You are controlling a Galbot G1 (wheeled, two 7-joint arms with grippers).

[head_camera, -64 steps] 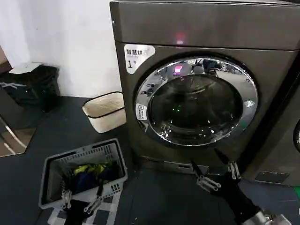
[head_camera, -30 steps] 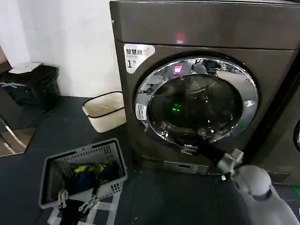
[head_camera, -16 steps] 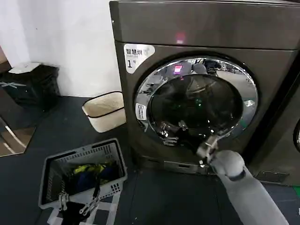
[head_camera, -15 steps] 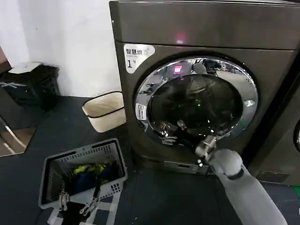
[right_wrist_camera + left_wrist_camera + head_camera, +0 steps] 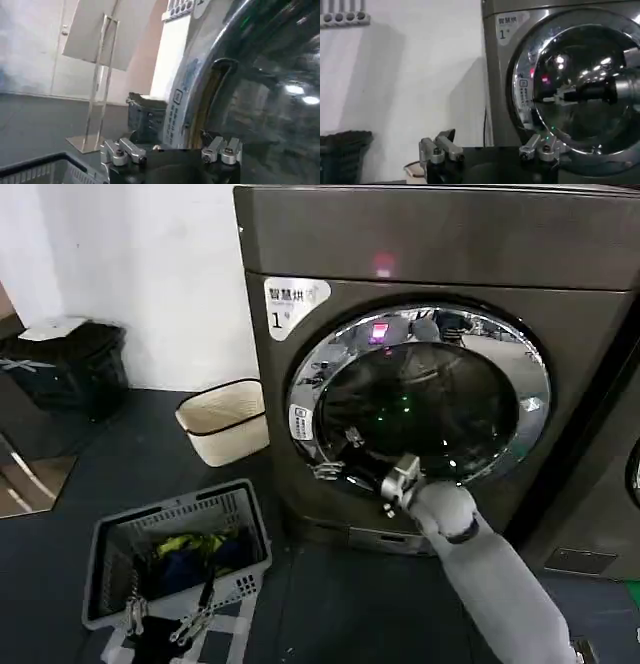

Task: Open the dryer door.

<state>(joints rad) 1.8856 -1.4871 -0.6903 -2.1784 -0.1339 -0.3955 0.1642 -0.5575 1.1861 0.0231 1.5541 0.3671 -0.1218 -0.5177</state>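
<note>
The dryer door [image 5: 440,394] is a round porthole with a wide chrome ring and dark glass, lying flat against the grey machine front. A small white sticker [image 5: 299,422] sits at its left rim. My right gripper [image 5: 336,454] is open at the door's lower left rim, its arm reaching up from the bottom right. In the right wrist view the gripper [image 5: 172,150] faces the chrome ring [image 5: 186,95] and the sticker [image 5: 175,117] close by. My left gripper [image 5: 167,617] hangs open low by the laundry basket. In the left wrist view that gripper [image 5: 490,150] looks toward the door [image 5: 580,115].
A grey laundry basket [image 5: 105,536] with clothes sits on the dark floor at the lower left. A white bin [image 5: 225,419] stands beside the machine and a black bin [image 5: 70,369] against the wall. Another machine [image 5: 600,504] adjoins on the right.
My right arm has risen from near the floor and swept left across the lower part of the door to its lower left rim. The door and the left gripper have stayed put.
</note>
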